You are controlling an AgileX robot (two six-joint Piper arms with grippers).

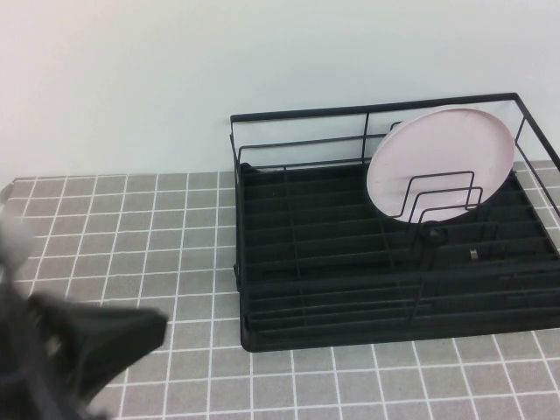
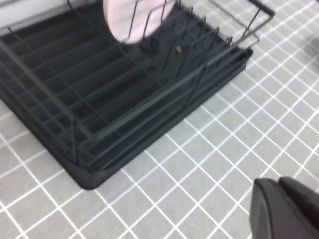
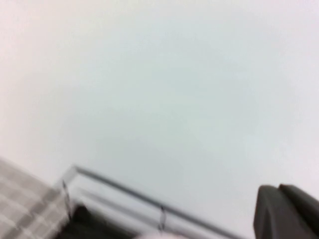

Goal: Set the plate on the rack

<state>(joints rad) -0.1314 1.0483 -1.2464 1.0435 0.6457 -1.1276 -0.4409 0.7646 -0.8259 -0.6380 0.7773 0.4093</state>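
From the high view, the round pale pink matte plastic-looking plate [image 1: 440, 166] stands tilted on edge among the upright dividers at the right rear of the large black wire dish rack [image 1: 324, 254], while the left gripper [image 1: 96, 346] hangs well above the table at the near left, its jaw state impossible to tell. In the left wrist view the plate [image 2: 134, 17] looks light, stiff and fairly slick, so I judge its exposed upper rim the best hold. The right wrist view shows only a corner of the right gripper [image 3: 286, 211] facing the wall above the rack's rail [image 3: 124, 196], jaws unreadable.

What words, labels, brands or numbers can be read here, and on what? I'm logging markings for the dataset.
None: no readable text on the plate, the rack or the tiled table.
Left gripper, raised over the table's left, shows no label; right gripper near the wall shows none.
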